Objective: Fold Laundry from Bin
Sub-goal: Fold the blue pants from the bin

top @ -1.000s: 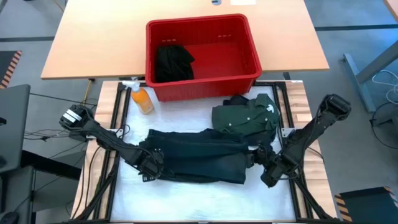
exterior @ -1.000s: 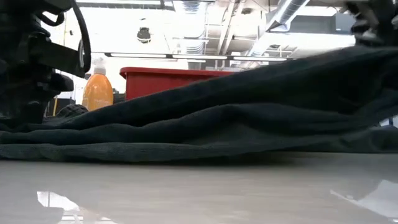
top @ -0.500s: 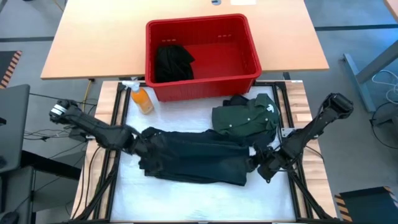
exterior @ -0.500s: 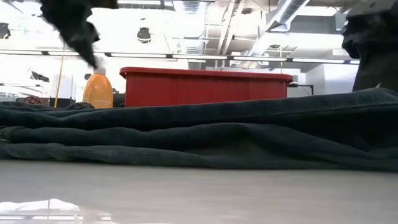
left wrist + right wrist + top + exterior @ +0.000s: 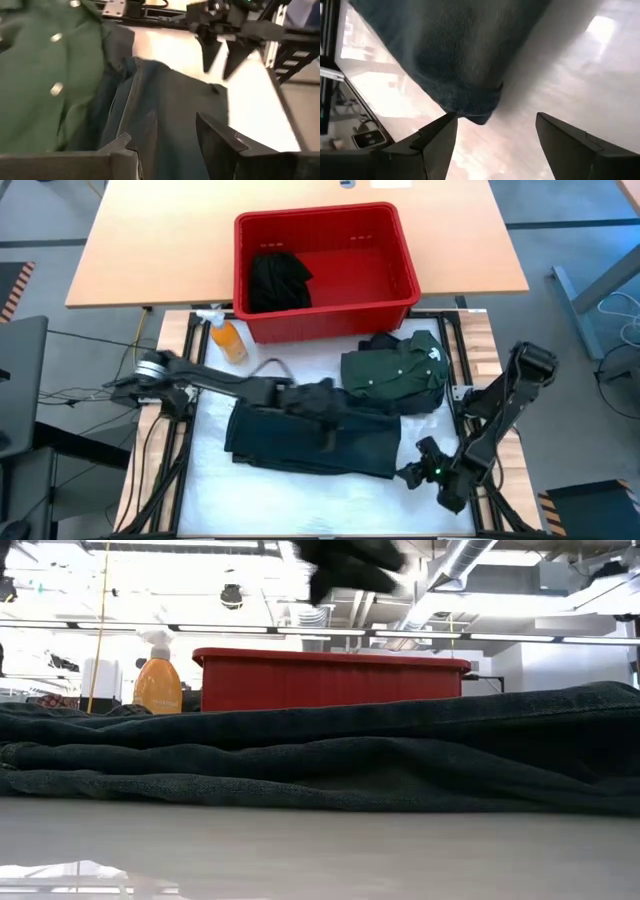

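The left gripper (image 5: 318, 402) moves, empty and part open, above the dark jeans (image 5: 330, 442) at mid-table. The right gripper (image 5: 418, 472), released and spread wide, sits just right of them. The green shirt (image 5: 392, 368) lies beyond, before the red bin (image 5: 405, 240)

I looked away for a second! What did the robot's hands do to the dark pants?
The left hand let go of its end of the dark pants, rose and swept across above them, empty. The right hand let go and backed away, open. The green shirt, red bin and orange bottle stayed put.
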Tool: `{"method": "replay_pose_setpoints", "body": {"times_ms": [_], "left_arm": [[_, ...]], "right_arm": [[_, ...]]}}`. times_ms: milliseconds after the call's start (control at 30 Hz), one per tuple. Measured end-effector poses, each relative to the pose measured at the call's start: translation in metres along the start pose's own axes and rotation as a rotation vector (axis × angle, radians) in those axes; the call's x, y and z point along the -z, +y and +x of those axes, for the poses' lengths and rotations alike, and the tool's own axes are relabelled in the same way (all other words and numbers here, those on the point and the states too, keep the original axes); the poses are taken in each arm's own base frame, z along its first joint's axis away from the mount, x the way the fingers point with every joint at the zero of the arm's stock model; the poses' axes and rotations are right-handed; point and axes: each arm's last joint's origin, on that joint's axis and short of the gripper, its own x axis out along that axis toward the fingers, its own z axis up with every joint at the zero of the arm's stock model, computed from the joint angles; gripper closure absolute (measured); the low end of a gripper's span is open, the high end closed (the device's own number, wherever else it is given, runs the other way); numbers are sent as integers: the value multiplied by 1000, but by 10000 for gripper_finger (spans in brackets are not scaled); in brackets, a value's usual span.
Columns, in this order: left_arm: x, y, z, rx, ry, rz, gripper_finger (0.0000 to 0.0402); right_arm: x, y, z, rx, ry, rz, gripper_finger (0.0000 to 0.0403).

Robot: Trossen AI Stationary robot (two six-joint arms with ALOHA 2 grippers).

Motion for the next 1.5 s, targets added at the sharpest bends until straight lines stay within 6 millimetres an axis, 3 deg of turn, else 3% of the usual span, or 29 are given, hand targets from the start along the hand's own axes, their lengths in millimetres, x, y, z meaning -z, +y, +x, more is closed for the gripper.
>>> {"method": "replay_pose_setpoints", "body": {"times_ms": [167, 333, 567, 767, 1067, 1233, 1367, 1500], "left_arm": [[-14, 10, 61, 13, 49, 79, 276], [-24, 16, 107, 47, 49, 122, 276], [-5, 26, 159, 96, 177, 88, 276], [-3, 32, 164, 86, 213, 80, 276], [0, 41, 163, 60, 254, 55, 276], [0, 41, 163, 54, 250, 56, 276], [-9, 34, 163, 74, 173, 63, 276], [-20, 21, 163, 104, 67, 96, 276]], "right_arm": [[19, 4, 17, -101, -2, 56, 113], [27, 1, 29, -104, -12, 43, 125], [33, 3, 24, -125, -11, 19, 204], [29, 4, 6, -167, -43, -8, 252], [9, 6, 13, -101, -120, 33, 271], [1, 6, 7, -77, -141, -4, 322], [-5, 4, 2, -45, -162, -37, 384], [-8, 6, 4, -45, -166, -20, 382]]}}
